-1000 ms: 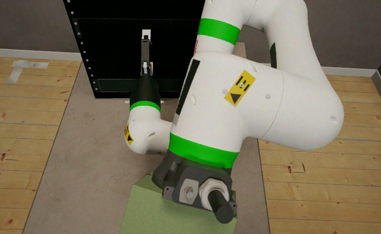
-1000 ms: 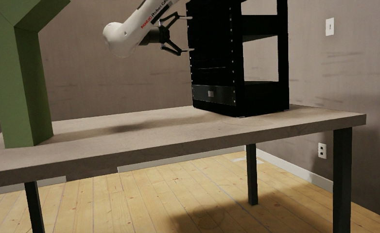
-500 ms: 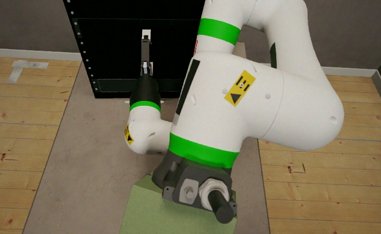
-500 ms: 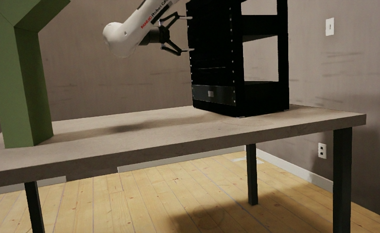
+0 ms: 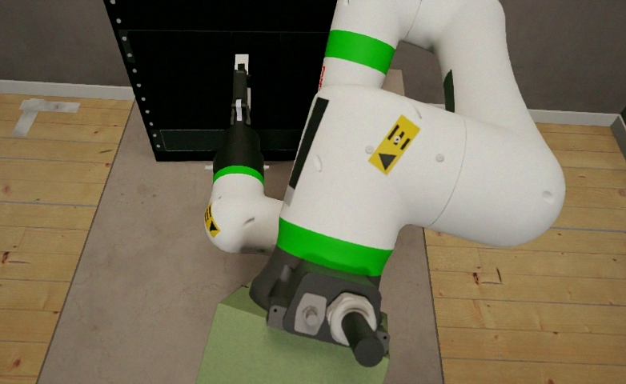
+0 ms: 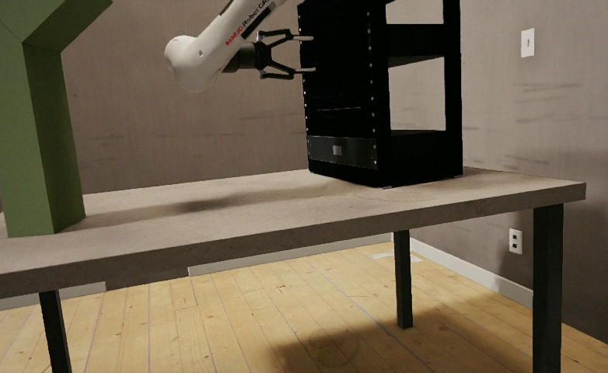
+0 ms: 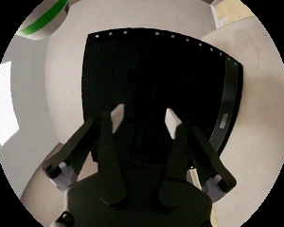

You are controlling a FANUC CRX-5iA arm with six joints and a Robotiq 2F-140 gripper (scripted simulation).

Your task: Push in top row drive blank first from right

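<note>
The black rack (image 6: 376, 92) stands on the grey table, its front facing the arm; it also shows in the overhead view (image 5: 221, 81) and fills the wrist view (image 7: 155, 95). Its front is very dark, so I cannot tell the single drive blanks apart. My gripper (image 6: 309, 54) is level with the upper part of the front, with one finger above the other and the tips at or just short of the face. The fingers stand partly apart with nothing between them, as the overhead view (image 5: 241, 88) and the wrist view (image 7: 146, 113) also show. The arm hides the right part of the rack front in the overhead view.
A lower panel with a small white label (image 6: 342, 150) runs along the rack's bottom front. The arm's green pedestal (image 6: 25, 115) stands at the table's other end. The rack sits near the table's far edge, and the table's side edges drop to a wooden floor.
</note>
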